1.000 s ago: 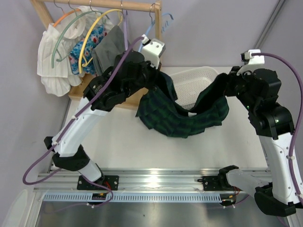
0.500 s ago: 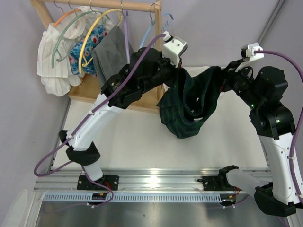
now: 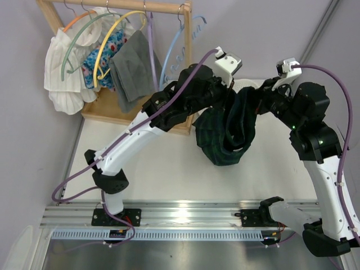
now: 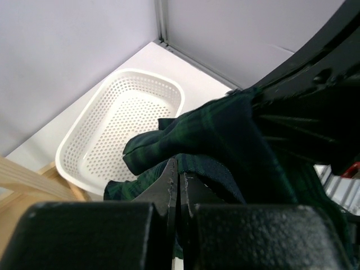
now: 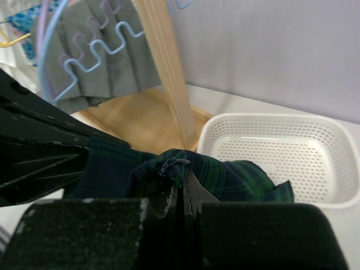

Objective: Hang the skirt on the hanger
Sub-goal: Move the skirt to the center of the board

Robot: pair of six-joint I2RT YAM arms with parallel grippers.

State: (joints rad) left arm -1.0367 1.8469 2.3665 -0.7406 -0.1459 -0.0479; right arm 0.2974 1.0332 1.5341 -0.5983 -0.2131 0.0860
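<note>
Dark green plaid skirt is up in the air over the far table, bunched between both arms, just right of the wooden rack. Left gripper pinches one waistband edge tight; right gripper is clamped on another fold. It's clear of the white basket, but the light-blue hanger looks bare. The hanging, I'd judge, is all to come.
</note>
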